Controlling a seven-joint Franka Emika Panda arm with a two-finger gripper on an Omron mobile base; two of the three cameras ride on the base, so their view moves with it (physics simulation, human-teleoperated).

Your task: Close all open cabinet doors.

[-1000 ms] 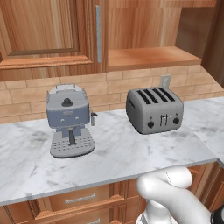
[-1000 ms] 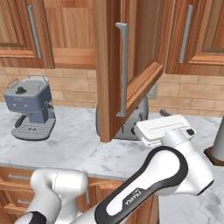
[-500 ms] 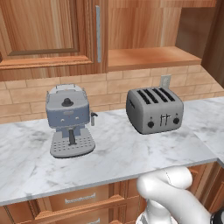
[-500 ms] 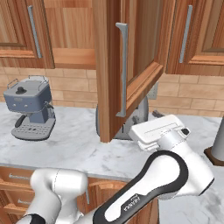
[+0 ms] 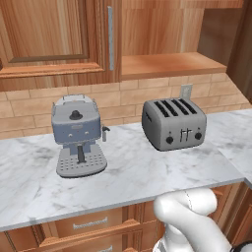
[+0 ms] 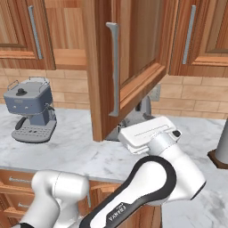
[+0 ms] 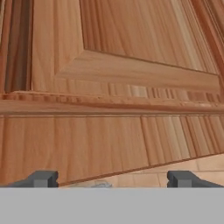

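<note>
Open door [image 6: 133,67]: it is standing swung out from the upper cabinets, edge-on over the counter [image 6: 67,151], its long axis vertical, with its bar handle [image 6: 114,69] running along the free edge. Taking the door as landmark, the toaster [image 5: 173,123] is sitting below and behind it, the coffee machine [image 6: 30,109] is well off to its left, and closed doors [image 6: 200,35] are flanking it on both sides. The gripper [image 7: 111,179] is pointing at the door's lower rail from just in front, its fingers [image 7: 41,178] spread wide and holding nothing. The door's face is lying straight ahead of the fingers and extending upward. Judged next move: pushing this face sideways toward the cabinet opening, which is showing an empty shelf [image 5: 167,64].
</note>
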